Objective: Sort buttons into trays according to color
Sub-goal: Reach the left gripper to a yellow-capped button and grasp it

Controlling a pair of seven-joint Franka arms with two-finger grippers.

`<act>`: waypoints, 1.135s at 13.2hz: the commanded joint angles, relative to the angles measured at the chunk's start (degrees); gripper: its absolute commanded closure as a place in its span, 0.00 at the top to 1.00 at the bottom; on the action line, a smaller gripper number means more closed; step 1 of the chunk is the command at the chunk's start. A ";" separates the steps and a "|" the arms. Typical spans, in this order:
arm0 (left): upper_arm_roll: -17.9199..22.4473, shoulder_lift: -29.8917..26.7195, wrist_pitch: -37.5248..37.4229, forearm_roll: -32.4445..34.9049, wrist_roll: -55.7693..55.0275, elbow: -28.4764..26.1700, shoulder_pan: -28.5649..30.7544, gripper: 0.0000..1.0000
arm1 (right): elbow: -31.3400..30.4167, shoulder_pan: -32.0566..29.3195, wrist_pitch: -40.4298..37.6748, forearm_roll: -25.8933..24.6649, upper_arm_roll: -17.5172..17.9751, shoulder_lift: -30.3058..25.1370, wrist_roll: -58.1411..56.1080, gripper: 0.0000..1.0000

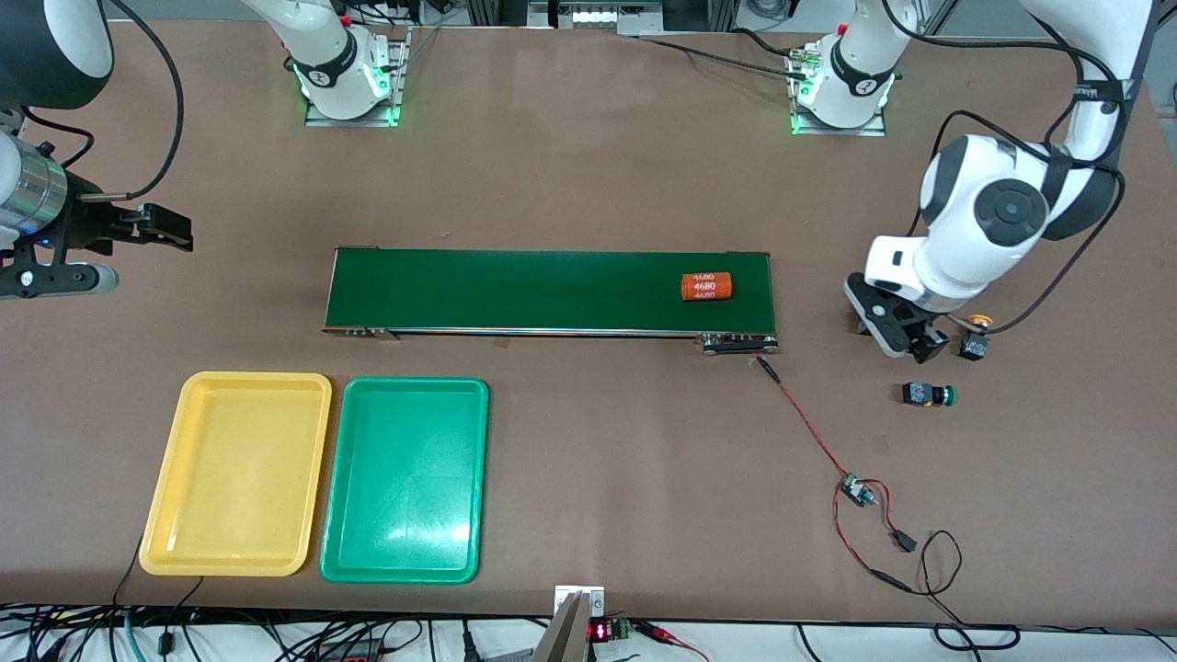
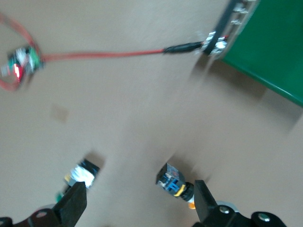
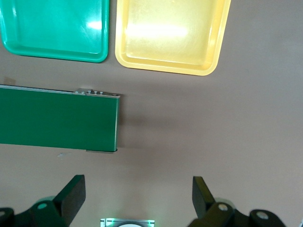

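Observation:
Two buttons lie on the table off the conveyor's end, toward the left arm's end. The yellow-capped button (image 1: 975, 344) (image 2: 174, 181) lies farther from the front camera than the green-capped button (image 1: 927, 395) (image 2: 79, 174). My left gripper (image 1: 910, 348) (image 2: 139, 197) hangs well above the table beside the yellow one, open, with a button showing by each fingertip in its view. The yellow tray (image 1: 237, 478) (image 3: 170, 38) and the green tray (image 1: 405, 483) (image 3: 52, 28) sit side by side, both bare. My right gripper (image 1: 173, 232) (image 3: 137, 190) waits open at the right arm's end.
A long dark-green conveyor belt (image 1: 552, 290) (image 3: 57, 118) crosses the middle, carrying an orange cylinder (image 1: 706, 286) printed with white numbers. A red wire with a small circuit board (image 1: 857, 492) (image 2: 21, 64) trails from the belt's end toward the front edge.

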 commanded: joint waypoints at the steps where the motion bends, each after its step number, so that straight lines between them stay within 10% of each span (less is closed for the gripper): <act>1: 1.79 2.40 -0.82 -2.27 -13.66 -0.33 -0.36 1.00 | 0.84 -0.56 0.25 2.93 -0.15 0.28 0.58 1.00; 15: 5.57 12.86 1.72 -3.15 -30.32 0.46 -0.36 0.94 | 0.84 -0.56 0.34 3.19 -0.16 0.37 1.02 1.00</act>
